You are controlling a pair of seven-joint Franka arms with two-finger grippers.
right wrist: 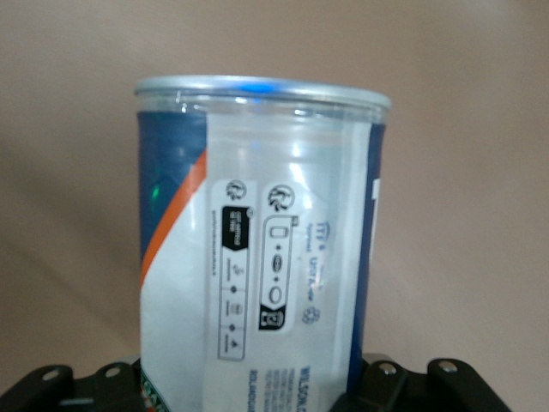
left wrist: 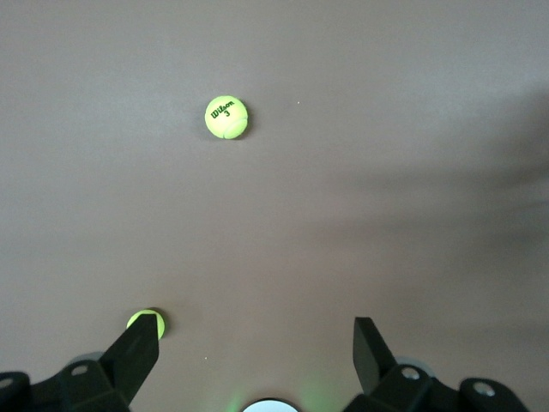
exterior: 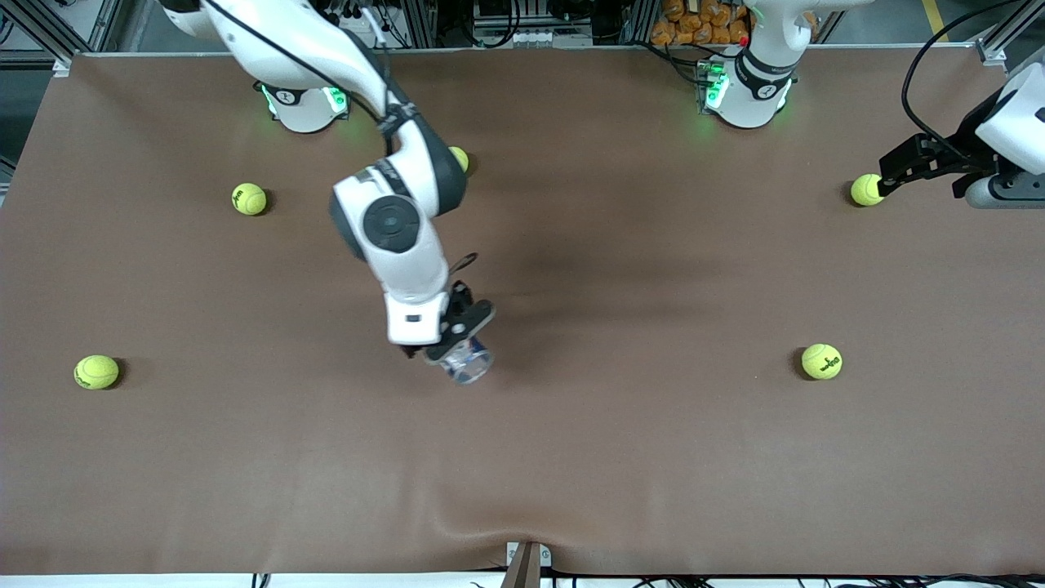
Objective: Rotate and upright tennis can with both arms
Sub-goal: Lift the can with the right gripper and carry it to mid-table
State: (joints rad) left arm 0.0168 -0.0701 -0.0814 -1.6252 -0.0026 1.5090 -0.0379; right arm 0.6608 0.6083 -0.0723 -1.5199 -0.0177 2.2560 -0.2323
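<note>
The right gripper [exterior: 457, 339] clamps the tennis can [exterior: 467, 362] near the table's [exterior: 653, 457] middle, its long axis running out from the fingers, silver rim leading. The left gripper [exterior: 894, 175], fingers wide and empty, waits at its own table end, well apart.

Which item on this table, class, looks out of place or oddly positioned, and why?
The tennis can is not resting on the table: the right end effector clamps it, seen end-on from the front camera. Five tennis balls lie scattered loose, and the left end effector waits open beside one.
</note>
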